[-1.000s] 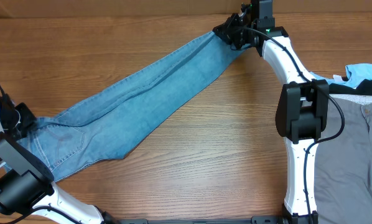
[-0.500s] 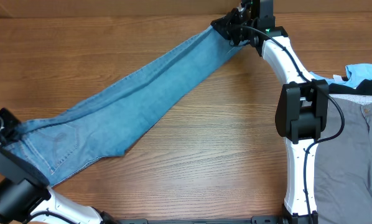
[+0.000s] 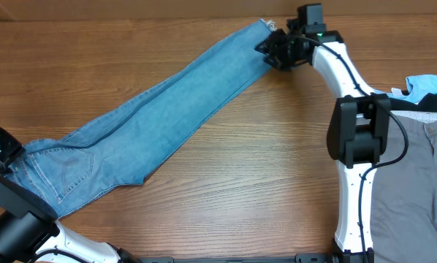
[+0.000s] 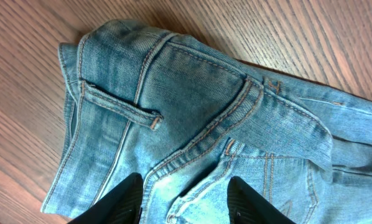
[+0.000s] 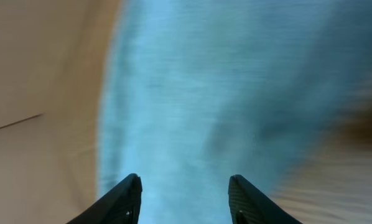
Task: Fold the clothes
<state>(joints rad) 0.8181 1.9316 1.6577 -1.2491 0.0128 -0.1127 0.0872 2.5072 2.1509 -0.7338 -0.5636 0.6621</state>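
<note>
Item: one pair of light blue denim jeans [image 3: 153, 117], laid flat and stretched on a slant across the wooden table [image 3: 240, 183], waist end at the near left, legs together running up to the far right, where the frayed hem [image 3: 266, 24] lies close to the table's back edge. Left gripper [image 3: 6, 148] at the waist end; from the left wrist view its fingers [image 4: 124, 199] stand wide apart over the denim, closed on nothing, with the waistband [image 4: 105, 155] and a belt loop [image 4: 119, 107] lying flat just ahead of them. Right gripper [image 3: 271, 50] at the hem end, just beside the right edge of the leg; its fingers [image 5: 120, 199] are likewise spread wide, blue cloth beneath them, the view too blurred to tell whether they touch it. Also on the table, far right, well apart from the jeans: grey trousers [image 3: 416, 183], and beyond them a pale sky-blue garment [image 3: 430, 84].
</note>
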